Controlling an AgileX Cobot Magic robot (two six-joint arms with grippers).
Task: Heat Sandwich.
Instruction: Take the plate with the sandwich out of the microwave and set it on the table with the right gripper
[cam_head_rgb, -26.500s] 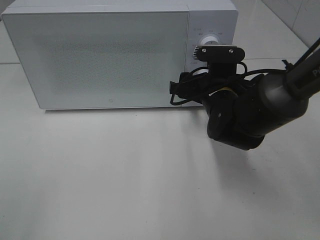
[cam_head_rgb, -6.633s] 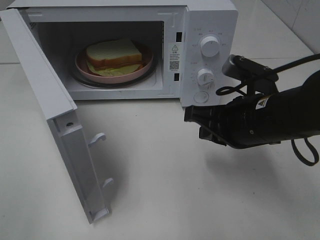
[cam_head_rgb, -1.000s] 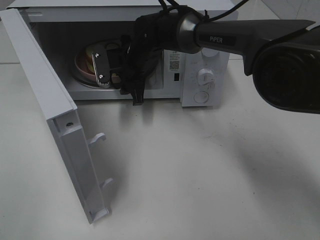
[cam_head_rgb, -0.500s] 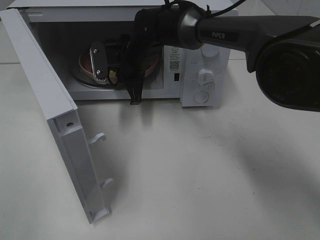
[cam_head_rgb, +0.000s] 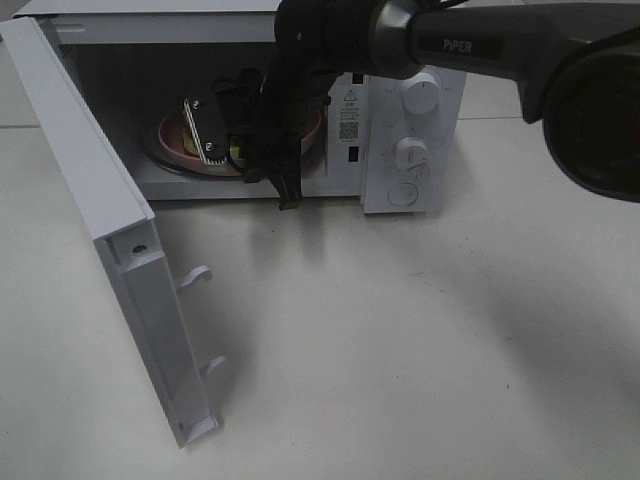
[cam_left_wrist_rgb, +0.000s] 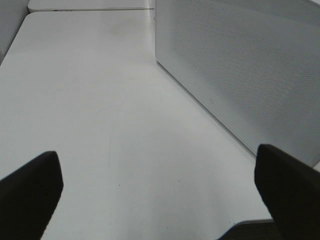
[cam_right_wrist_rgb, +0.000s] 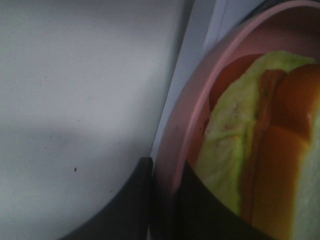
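- The counter (cam_head_rgb: 400, 350) spreads across the lower half of the high view and gives the arm broad room to back out.
- The left end effector (cam_left_wrist_rgb: 160, 189) hangs released, fingers spread wide, low over the counter beside the mesh face of the door (cam_head_rgb: 110, 250).
- The door stands open down the left of the frame. Its free edge points to the lower left and is one to steer wide of.
- At the mouth of the microwave (cam_head_rgb: 440, 185), the right end effector (cam_right_wrist_rgb: 164, 196) is clenched on the rim of the pink plate (cam_right_wrist_rgb: 182, 125), one finger outside it and one inside.
- The sandwich (cam_right_wrist_rgb: 225, 140) lies on that plate inside the oven, upper centre-left of the high view. It is probably light, soft and loose-layered, and pinched bread would crush. The stiff rim is the better hold, though it looks smooth and a one-edge grip may tip.
- The oven's side walls and roof sit close around the arm, so there is little sideways room.
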